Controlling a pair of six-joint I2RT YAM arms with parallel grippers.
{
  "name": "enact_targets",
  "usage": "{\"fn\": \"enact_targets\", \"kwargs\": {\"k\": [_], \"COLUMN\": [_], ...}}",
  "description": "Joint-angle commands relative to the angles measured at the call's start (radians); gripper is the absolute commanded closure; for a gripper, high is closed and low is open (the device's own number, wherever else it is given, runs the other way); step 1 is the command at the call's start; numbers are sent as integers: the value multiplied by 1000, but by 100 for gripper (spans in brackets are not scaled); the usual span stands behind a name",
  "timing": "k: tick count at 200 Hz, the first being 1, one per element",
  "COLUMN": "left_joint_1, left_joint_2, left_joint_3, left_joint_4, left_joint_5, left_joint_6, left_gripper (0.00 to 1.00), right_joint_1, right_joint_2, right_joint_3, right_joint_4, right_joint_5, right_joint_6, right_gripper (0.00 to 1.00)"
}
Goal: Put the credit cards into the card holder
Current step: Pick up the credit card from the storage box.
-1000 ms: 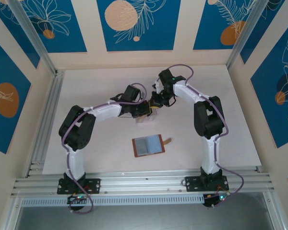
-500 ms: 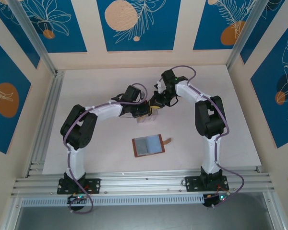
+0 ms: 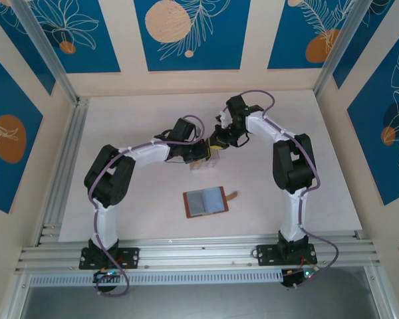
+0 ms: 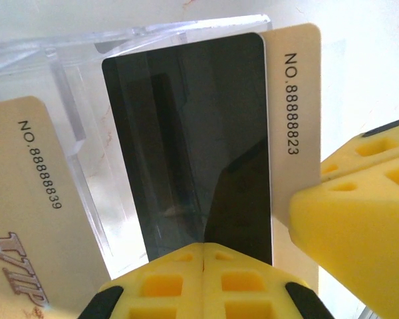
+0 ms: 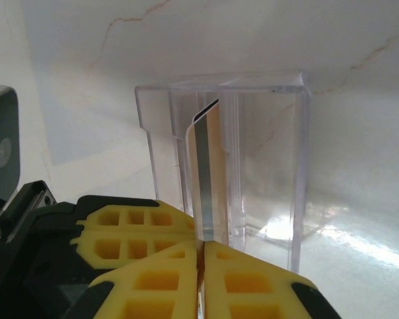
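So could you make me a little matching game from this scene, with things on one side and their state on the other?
1. card holder
2. tan card ending 23
3. black card
4. clear box

a. see-through, standing on the table
b. pinched in the right gripper
c. lying open, grey lining up
d. glossy, overlapping a tan card

Pairs: 1-c, 2-b, 3-d, 4-a

The right fingers point(image 5: 146, 256) pinch the near edge of a tan card point(image 5: 210, 179) with a dark stripe, standing edge-on inside a clear plastic box point(image 5: 269, 166) on the white marbled bench point(image 5: 359, 119).
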Motion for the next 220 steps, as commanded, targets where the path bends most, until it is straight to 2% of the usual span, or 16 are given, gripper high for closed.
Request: {"fn": "enact_targets", "kwargs": {"k": [1, 33, 70, 127, 153, 174, 198, 220], "left_joint_1": [7, 8, 9, 39, 51, 46, 22, -51], "left_joint_2": [55, 49, 6, -126, -255, -360, -487, -551], "left_joint_3": [9, 9, 6, 16, -42, -118, -253, -383], "left_joint_4": [-29, -31, -16, 13, 8, -44, -145, -213], "left_joint_5": [-43, -42, -25, 72, 86, 77, 9, -75], "left_joint_6": [20, 21, 16, 2, 15, 57, 132, 179], "left_gripper": [100, 100, 100, 97, 91, 81, 69, 60], "right_joint_1": [2, 2, 0, -1, -3, -1, 15, 38], "right_joint_2": [-52, -76, -107, -199, -291, -372, -474, -573], "right_joint_3": [-12, -25, -27, -45, -96, -155, -253, -410], "right_joint_4": [-21, -19, -20, -12, 19, 40, 72, 153], "right_joint_5": [-34, 8, 52, 167, 243, 273, 245, 147], "right_joint_6": [5, 8, 12, 26, 39, 38, 37, 38], "right_gripper": [92, 100, 100, 100, 100, 100, 100, 100]}}
